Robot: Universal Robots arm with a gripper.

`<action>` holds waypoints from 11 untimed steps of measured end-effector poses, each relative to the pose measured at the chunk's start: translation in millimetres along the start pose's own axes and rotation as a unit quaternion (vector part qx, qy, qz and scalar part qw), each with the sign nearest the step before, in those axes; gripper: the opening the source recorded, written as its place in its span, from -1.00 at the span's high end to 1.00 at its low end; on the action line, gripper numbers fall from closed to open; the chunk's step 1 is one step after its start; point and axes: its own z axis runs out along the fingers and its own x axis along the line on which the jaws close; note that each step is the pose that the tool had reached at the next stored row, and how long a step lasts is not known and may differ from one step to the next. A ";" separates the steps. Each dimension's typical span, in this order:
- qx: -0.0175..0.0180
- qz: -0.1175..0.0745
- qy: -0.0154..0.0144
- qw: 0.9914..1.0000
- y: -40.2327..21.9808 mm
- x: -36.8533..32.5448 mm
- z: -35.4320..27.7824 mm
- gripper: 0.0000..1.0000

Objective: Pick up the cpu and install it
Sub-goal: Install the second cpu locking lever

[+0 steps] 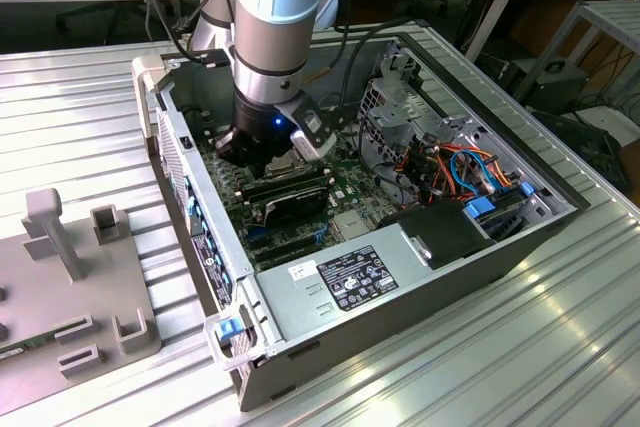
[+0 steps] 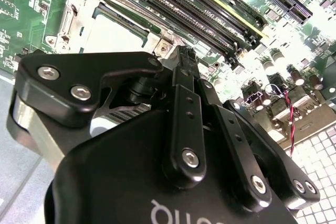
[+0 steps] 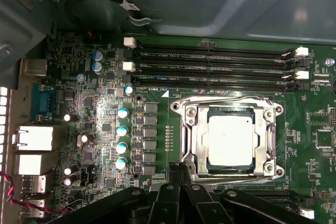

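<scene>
A ribbed metal bench carries an open computer case lying on its side, with the robot arm reaching down into it from above. Inside lies the green motherboard, crossed by long black memory slots that run just beside the socket frame. The hand hangs low over the board at the edge of that frame; in both wrist views its two dark fingers lie pressed together tip to tip, clenched on nothing that can be seen. The cpu sits flat within the socket, its pale metal top facing up and the frame's arms lying around it, so the chip appears already placed. As a thing to handle, it looks light, stiff and flat, with a smooth lid that would likely slip under a careless pinch, and its underside and the socket contacts are probably delicate; the safest hold would seem to be across two opposite side edges, kept level. Room is tight: the frame rises close on all sides of the chip, the memory slots crowd one side, and small capacitors stand near the other. The case walls hem the arm in, leaving the way straight up as the open route.
</scene>
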 end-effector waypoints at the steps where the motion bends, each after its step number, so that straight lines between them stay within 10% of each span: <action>1: 0.001 0.000 0.000 1.000 0.3 0.0 0.0 0.79; 11: 0.007 0.000 0.000 1.000 4.1 -0.1 0.4 0.79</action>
